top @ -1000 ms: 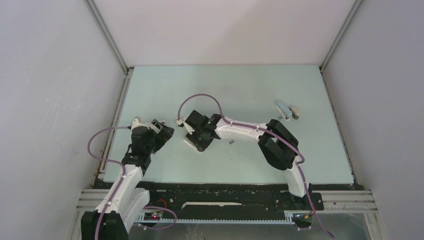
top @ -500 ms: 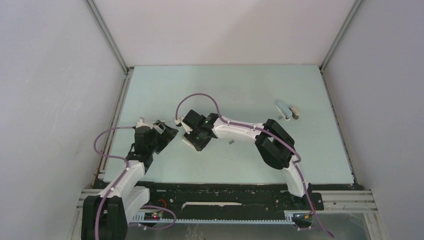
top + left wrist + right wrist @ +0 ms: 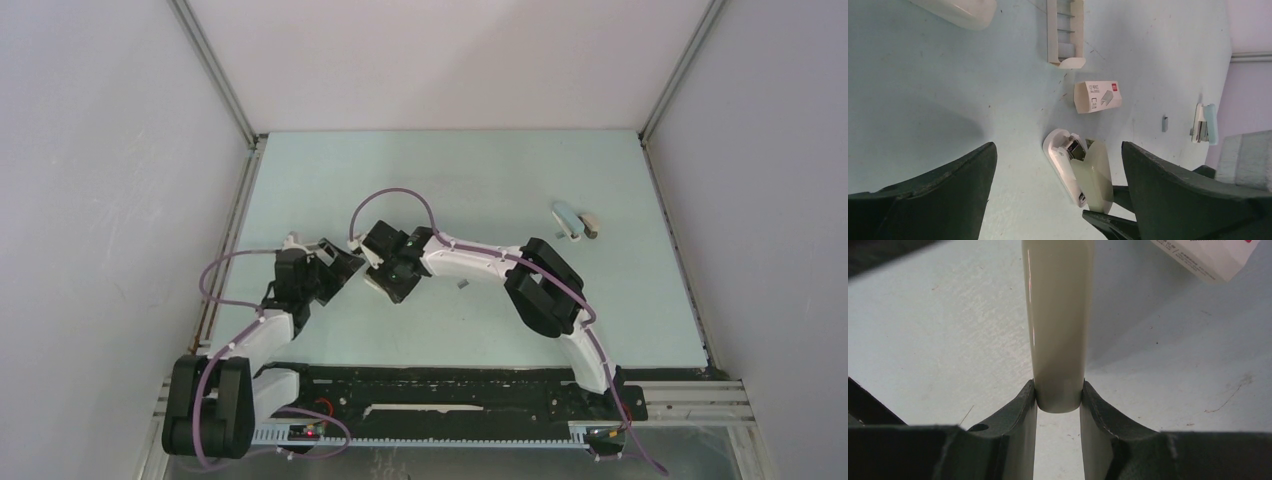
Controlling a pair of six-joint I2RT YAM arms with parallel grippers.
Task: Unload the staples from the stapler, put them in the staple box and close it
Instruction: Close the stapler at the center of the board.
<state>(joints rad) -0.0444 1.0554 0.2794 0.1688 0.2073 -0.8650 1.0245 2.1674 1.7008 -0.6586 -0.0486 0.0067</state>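
Cream stapler (image 3: 1058, 325) clamped by right gripper (image 3: 1058, 392), left gripper (image 3: 1058, 146) wide open, staples (image 3: 1164, 123) seen from left wrist

Glossy smooth cream plastic stapler (image 3: 1058, 325), shiny metal magazine (image 3: 1076, 148), matt black plastic right-gripper fingers (image 3: 1020, 432), matt scuffed pale-green table (image 3: 933, 340), white printed card box (image 3: 1097, 96).
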